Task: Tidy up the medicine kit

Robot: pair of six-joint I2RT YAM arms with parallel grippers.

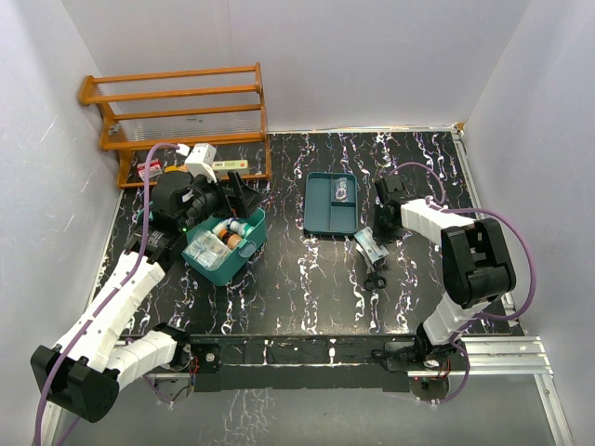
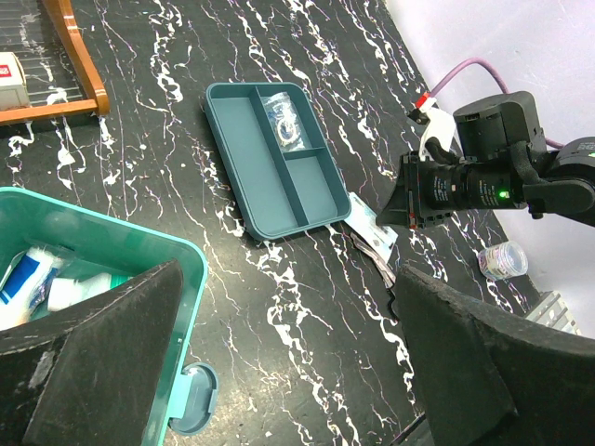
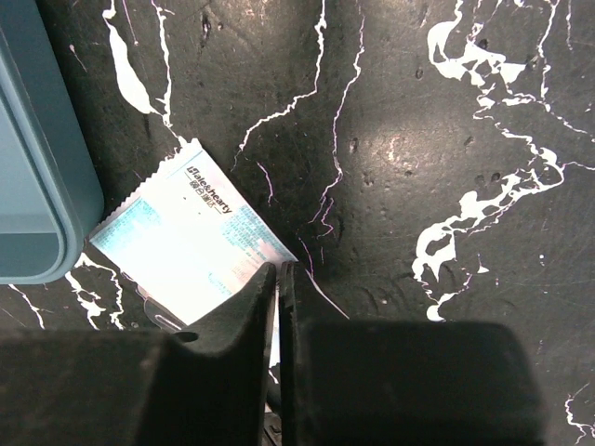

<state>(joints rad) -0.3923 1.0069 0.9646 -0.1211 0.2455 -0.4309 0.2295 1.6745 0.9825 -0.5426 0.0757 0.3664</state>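
Down at the worktop [image 1: 307,288], the right claw [image 3: 279,274] is pressed together. Its tips meet the edge of a white-and-blue sachet [image 3: 186,237] lying flat just beside a darker divided tray [image 1: 332,218]; we cannot tell whether the sachet is gripped. Over to the left sits the medicine kit [image 1: 226,243], open, with small bottles and packets inside. The left claw [image 2: 288,279] hangs over the kit's rim, spread wide and holding nothing. A small clear bag [image 2: 284,116] lies in one of the tray's two smaller compartments. Farthest back stands a wooden rack [image 1: 177,111].
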